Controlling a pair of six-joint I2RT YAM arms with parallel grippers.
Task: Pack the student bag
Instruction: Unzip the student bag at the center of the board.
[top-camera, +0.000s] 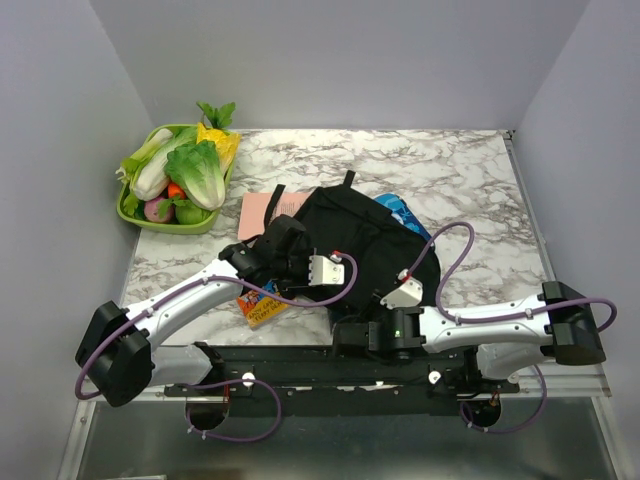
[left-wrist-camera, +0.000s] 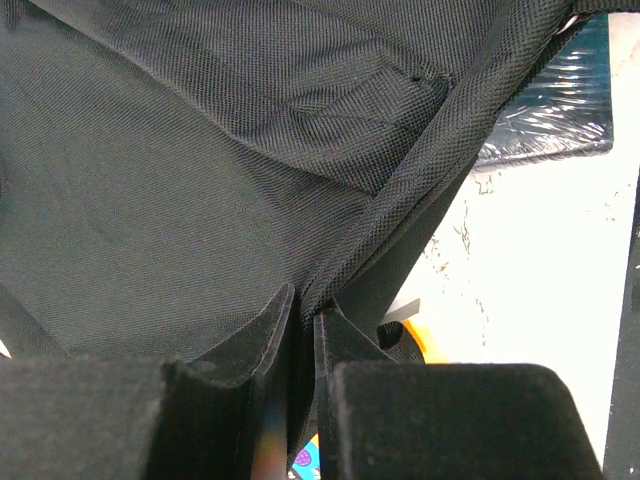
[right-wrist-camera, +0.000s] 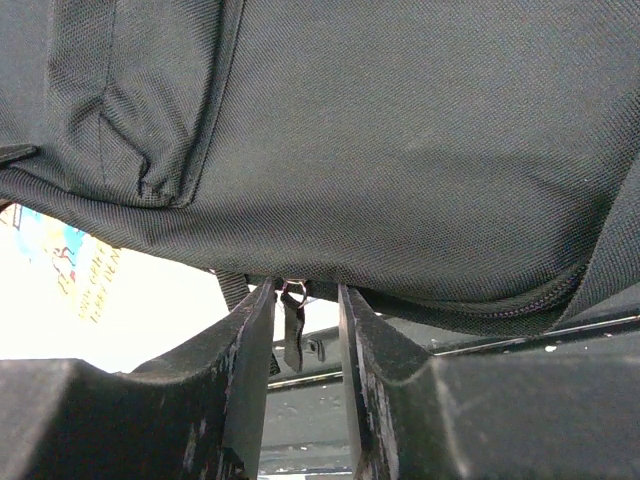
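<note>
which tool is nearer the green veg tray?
Left. The left tool is clamped on the black backpack, on its side facing the green tray of vegetables. The right tool is at the backpack's near edge, either side of a zipper pull, farther from the tray.

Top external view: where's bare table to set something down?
Bare marble tabletop right of the black fabric backpack and blue plastic packet, and the far strip behind them. Crowded left: green vegetable tray, pink sheet, colourful book.
</note>
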